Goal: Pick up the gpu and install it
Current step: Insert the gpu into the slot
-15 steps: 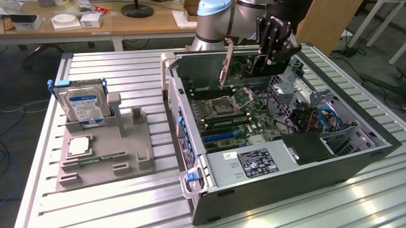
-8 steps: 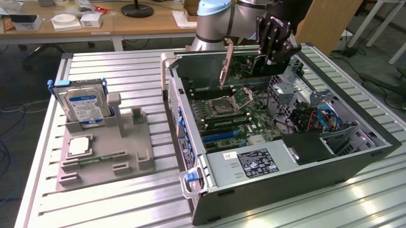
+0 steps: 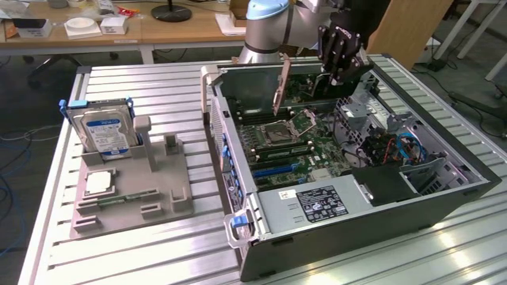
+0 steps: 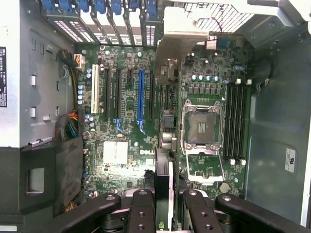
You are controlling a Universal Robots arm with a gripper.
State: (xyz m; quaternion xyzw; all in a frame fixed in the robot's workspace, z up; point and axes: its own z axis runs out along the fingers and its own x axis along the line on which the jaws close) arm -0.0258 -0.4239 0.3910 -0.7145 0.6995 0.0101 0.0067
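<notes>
Tool [image 4: 167,196] clamped on gpu [image 4: 164,127], held edge-on over motherboard [image 4: 121,150]; long axis parallel to blue expansion slot [image 4: 141,97], slightly offset.

A slatted metal bench [image 3: 135,255] stands on a grey floor [image 3: 20,89] with trailing cables [image 3: 467,98]; past its far edge, cluttered wooden desks [image 3: 182,32] and a wooden panel [image 3: 408,27].
</notes>
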